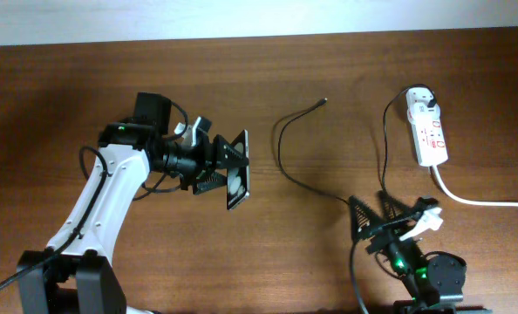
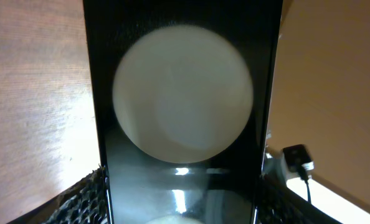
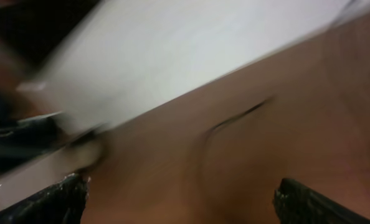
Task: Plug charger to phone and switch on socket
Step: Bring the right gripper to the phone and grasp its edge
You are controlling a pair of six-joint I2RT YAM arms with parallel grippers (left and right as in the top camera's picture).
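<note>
Clearly, the left gripper [image 1: 228, 166] is clamped on the phone [image 1: 238, 177] at centre-left of the overhead frame (a white round spot fills the left wrist view). Lower right, the right gripper [image 1: 372, 214] gapes wide, holding nothing, just beside the charger [image 1: 281, 144] cable, whose black adapter sits on the socket [image 1: 431, 135] at upper right.

- Cropped top and bottom in the left wrist view: phone [image 2: 182, 112], lower white spot barely showing.
- Smeared by motion in the right wrist view: charger [image 3: 235, 118], only a faint dark streak.
- Lost past the overhead's right edge: thick white cord [image 1: 494, 202].
- Too small to read: red markings on socket [image 1: 427, 131].
</note>
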